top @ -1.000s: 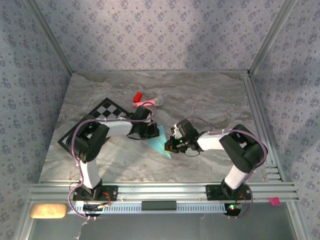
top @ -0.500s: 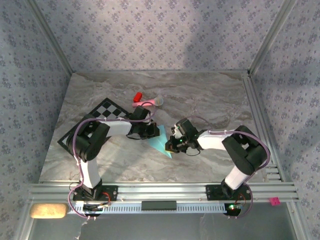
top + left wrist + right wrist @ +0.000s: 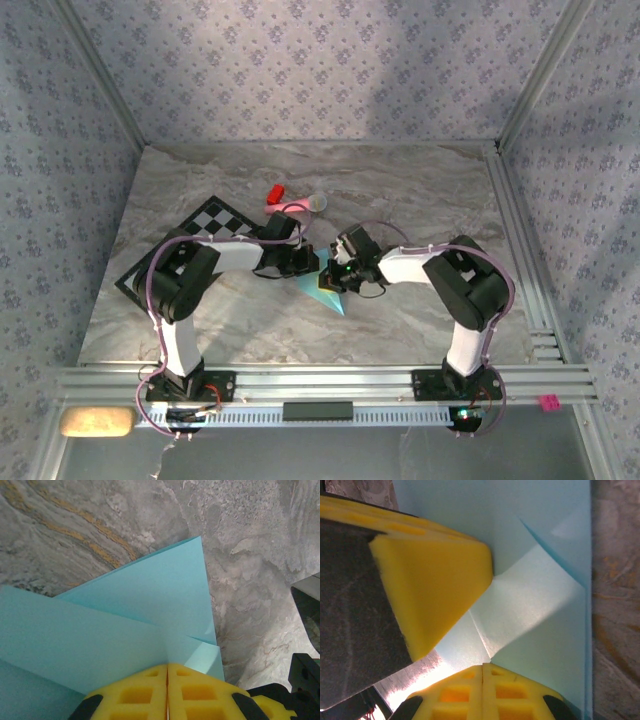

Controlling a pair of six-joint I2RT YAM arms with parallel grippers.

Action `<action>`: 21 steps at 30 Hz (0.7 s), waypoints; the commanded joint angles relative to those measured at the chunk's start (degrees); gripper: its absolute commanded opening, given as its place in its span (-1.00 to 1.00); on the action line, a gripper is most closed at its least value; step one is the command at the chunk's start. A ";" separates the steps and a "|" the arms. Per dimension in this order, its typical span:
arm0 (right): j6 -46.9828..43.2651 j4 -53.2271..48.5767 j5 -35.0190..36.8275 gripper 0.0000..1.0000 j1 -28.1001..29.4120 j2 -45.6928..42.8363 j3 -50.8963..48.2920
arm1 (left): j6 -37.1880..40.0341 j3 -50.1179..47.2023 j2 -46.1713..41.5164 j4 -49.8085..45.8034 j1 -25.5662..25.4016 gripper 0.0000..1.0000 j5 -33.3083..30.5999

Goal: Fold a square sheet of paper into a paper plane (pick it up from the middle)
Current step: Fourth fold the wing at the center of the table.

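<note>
The light-blue square sheet of paper lies on the marble table, folded into a pointed paper plane shape with its tip toward the near edge. Its layered flaps and a centre crease show close up. My left gripper is shut, its yellow fingertips down on the paper at the crease. My right gripper is shut too, with its tips on the paper right beside the left gripper's yellow pad. Between either pair of pads I see no paper.
A black-and-white checkered mat lies at the left under the left arm. A pink stick toy, a red block and a small pale round object sit just behind the grippers. Patterned walls enclose the table.
My right gripper has slid left across the paper until it sits next to the left gripper. The left gripper has stayed put.
</note>
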 commanded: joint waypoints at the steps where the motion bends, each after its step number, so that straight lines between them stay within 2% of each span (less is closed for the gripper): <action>1: 0.82 -0.40 0.05 -1.00 0.94 0.00 -4.22 | 1.25 -1.31 2.00 -2.78 0.60 -0.81 -3.21; 11: 0.51 1.72 -1.84 -1.00 1.32 -8.12 -13.35 | 1.00 -1.13 2.46 -3.00 1.38 -0.81 -3.20; 21: -2.49 -2.68 -1.61 -1.00 1.30 -15.33 -19.20 | 0.96 -0.95 2.73 -3.17 1.44 -0.81 -3.00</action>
